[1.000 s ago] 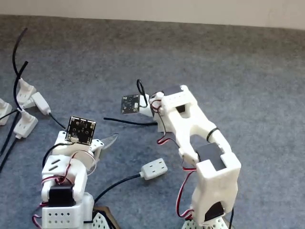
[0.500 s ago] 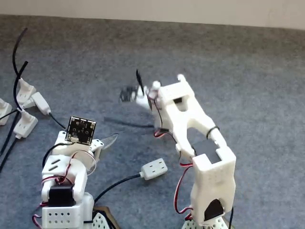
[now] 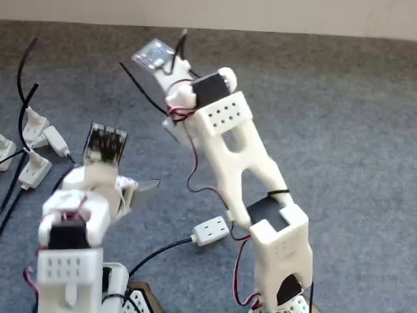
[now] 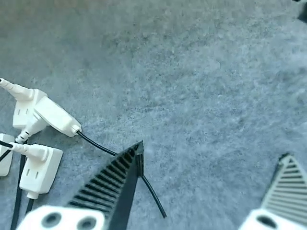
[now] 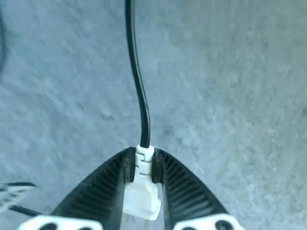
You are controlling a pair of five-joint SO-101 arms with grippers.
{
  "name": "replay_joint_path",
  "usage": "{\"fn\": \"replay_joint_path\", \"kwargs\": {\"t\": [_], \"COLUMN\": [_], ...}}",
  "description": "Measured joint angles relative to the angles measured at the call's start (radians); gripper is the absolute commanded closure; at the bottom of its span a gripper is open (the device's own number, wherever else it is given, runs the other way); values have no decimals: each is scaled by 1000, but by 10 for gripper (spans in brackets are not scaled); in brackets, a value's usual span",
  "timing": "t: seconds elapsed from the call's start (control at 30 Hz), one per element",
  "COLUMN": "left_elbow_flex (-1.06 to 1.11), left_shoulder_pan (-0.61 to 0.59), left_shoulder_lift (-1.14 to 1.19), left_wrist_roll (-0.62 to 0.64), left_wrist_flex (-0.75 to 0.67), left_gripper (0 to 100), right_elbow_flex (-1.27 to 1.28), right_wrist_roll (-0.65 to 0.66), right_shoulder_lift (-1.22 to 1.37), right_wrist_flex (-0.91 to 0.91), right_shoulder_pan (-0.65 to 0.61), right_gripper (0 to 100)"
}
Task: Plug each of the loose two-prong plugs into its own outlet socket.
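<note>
Grey carpet [image 3: 339, 130] is the whole work surface. The piece I care about is the white plug [image 5: 141, 191], which sits clamped between the fingers of the right gripper [image 5: 142, 152]. Its black cord [image 5: 136, 86] runs straight out past the fingertips, and what look like its prongs point back toward the wrist. From overhead, that arm is stretched up toward 11 o'clock, so I judge the plug to be held clear of the carpet and well away from any socket. The nearest free one I can see is the white socket block [image 3: 212, 231] lying at about 6 o'clock just below centre, with its own lead trailing off toward 7 o'clock. So this plug is picked up but not yet seated, and bringing it to the block and pushing it in are both left to do. With the prongs facing inward, I suspect it may need re-gripping first. The left gripper [image 4: 212, 149] hangs at 8 o'clock with its fingers wide apart and nothing between them. Beyond it, at the 9 o'clock edge, lies a cluster of white plugs and sockets [image 3: 34, 147] on black leads, and I cannot tell which are already mated. The dangling cord and the left arm beside the block are what could get in the way.
</note>
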Motion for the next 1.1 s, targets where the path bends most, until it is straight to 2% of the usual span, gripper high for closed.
{"fn": "replay_joint_path", "kwargs": {"t": [0.13, 0.23, 0.37, 0.5, 0.73, 0.87, 1.1], "left_elbow_flex": [-120, -166, -275, -419, -623, -646, -626], "left_shoulder_pan": [0, 28, 95, 120, 121, 160, 242], "left_shoulder_lift": [201, 212, 172, 138, 160, 178, 176], "left_wrist_roll": [0, 0, 0, 0, 35, 55, 57], "left_wrist_flex": [35, 55, 169, 269, 373, 377, 390], "left_gripper": [553, 554, 554, 554, 553, 553, 550], "right_elbow_flex": [-187, -250, -241, -83, 405, 692, 1553], "right_wrist_roll": [-63, -75, -77, -77, -107, -147, -152], "right_shoulder_lift": [0, 0, -20, -176, -603, -873, -1198], "right_wrist_flex": [3, 5, 6, 6, -14, -222, -888], "right_shoulder_pan": [-18, -18, -15, 15, 35, 38, 38], "right_gripper": [993, 994, 994, 994, 994, 994, 994]}}
